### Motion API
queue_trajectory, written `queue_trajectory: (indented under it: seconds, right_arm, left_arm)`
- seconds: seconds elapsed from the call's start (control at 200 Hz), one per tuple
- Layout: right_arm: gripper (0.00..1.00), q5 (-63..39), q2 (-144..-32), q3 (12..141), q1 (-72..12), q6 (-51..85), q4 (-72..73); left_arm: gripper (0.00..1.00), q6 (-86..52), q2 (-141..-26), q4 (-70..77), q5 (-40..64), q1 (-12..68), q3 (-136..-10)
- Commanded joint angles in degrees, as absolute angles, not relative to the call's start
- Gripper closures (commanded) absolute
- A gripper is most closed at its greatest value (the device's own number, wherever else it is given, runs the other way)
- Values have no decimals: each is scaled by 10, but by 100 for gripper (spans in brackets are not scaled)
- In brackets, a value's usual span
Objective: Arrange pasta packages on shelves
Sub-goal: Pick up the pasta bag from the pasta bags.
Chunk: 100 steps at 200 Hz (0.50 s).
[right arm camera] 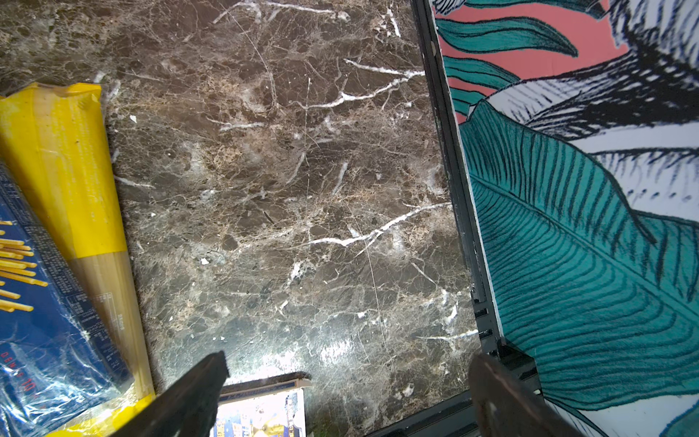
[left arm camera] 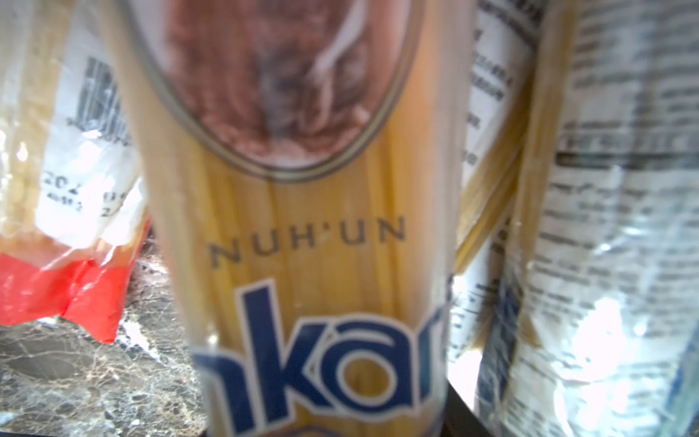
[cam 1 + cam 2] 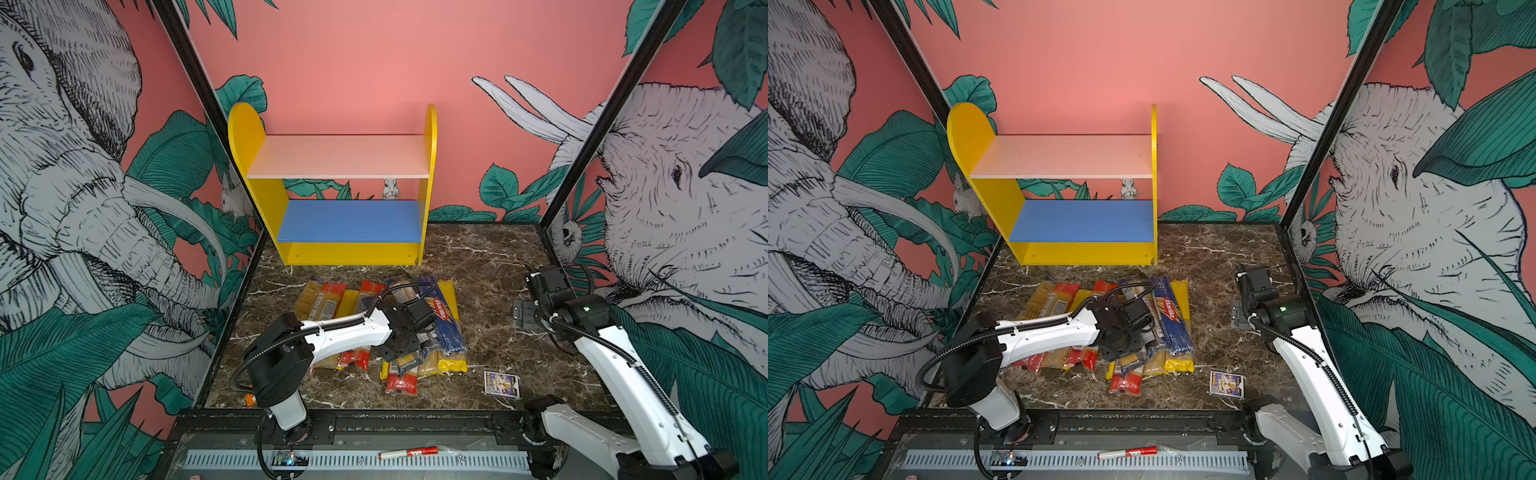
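tabletop (image 3: 478, 266): left end effector (image 3: 397, 351) at ankara packet (image 2: 302, 265); right end effector (image 1: 350, 363) wide open

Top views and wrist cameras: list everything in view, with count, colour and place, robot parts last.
table: one, brown marble, under everything.
pasta packages: about eleven, yellow, red-ended, dark blue, piled mid-table.
shelves: one, yellow, pink upper and blue lower board, against back wall.
card box: one, purple-blue, table's front right.
marker: one, red and white, on the grey rail in front.
orange piece: one, front left edge, partly hidden.
left gripper: one, black, down on the pile; grip unclear.
right gripper: one, black, open, above the table's right side.
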State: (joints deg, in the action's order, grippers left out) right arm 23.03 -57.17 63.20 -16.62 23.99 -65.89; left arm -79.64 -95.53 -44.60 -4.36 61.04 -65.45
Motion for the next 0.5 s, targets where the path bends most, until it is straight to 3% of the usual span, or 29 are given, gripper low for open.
queue_trajectory:
  seconds: [0.0,0.235,0.495]
  right_arm:
    - [1,229,-573,648,-170,241,-675]
    - [1,228,-582,661,-170,236,-679]
    - [1,226,-584,670,-170,231,-682]
  left_arm:
    - [58,-783,-931,-480,-59,612,-653]
    - [88,-748,-900,-510,-66,614,-650]
    - [100,-709,-843,-600,-113,623,-684]
